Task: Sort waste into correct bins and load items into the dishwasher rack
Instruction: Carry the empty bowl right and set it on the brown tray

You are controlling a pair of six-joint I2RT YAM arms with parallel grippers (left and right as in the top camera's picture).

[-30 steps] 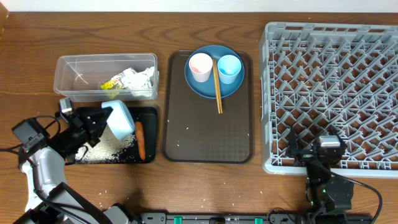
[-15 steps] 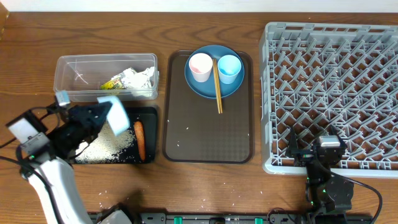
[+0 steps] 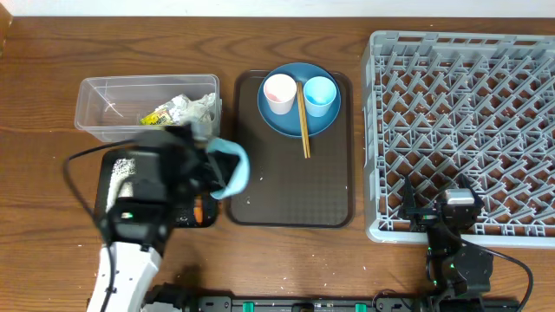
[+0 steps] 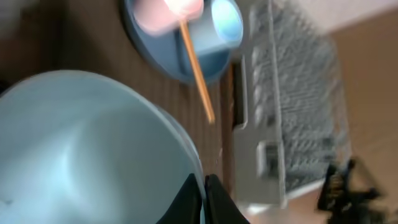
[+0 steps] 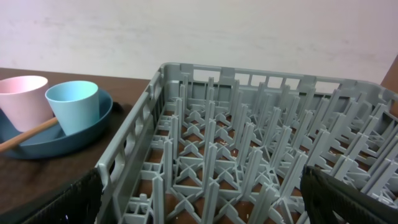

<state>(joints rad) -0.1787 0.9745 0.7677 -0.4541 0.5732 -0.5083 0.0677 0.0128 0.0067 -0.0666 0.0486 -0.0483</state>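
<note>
Overhead, the left gripper (image 4: 202, 188) is clamped on the rim of the light-blue bowl with white inside (image 3: 231, 170), which hangs tilted and blurred over the left edge of the brown rectangular serving tray (image 3: 290, 195). At the tray's far end, the round dark-blue plate (image 3: 295, 128) carries the pale pink cup (image 3: 279, 93), the light-blue cup (image 3: 319, 95) and the wooden chopsticks (image 3: 304, 130). The crumpled white-and-yellow paper wrapper (image 3: 184, 109) lies in the clear rectangular plastic tub (image 3: 97, 117). The right gripper (image 5: 200, 180) sits at the near edge of the large grey plastic grid rack (image 3: 468, 130), jaws wide apart.
</note>
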